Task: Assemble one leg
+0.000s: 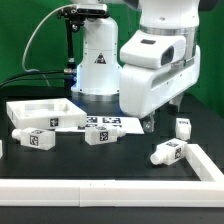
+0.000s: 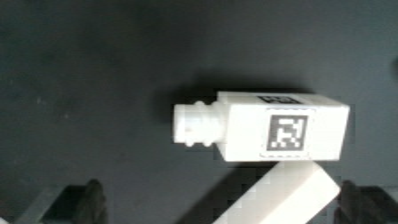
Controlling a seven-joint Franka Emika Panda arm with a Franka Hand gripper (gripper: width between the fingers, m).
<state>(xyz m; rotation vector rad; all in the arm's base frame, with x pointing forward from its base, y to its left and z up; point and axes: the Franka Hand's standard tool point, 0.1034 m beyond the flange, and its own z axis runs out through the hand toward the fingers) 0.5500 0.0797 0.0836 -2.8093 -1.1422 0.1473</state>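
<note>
Judging by the hand (image 2: 175, 203), held wide open & empty over the surface (image 2: 107, 60) w/ a leg (image 2: 267, 125) lying sideways just ahead, pre-grasp approach is assumed; centring & lowering are needed next.

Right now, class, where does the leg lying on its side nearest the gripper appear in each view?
Exterior view: the leg lies toward the exterior view's lower right, just in front of the gripper.
Wrist view: probably the same leg, filling the middle of the picture.
Shared landmark: the square tag on its side.
</note>
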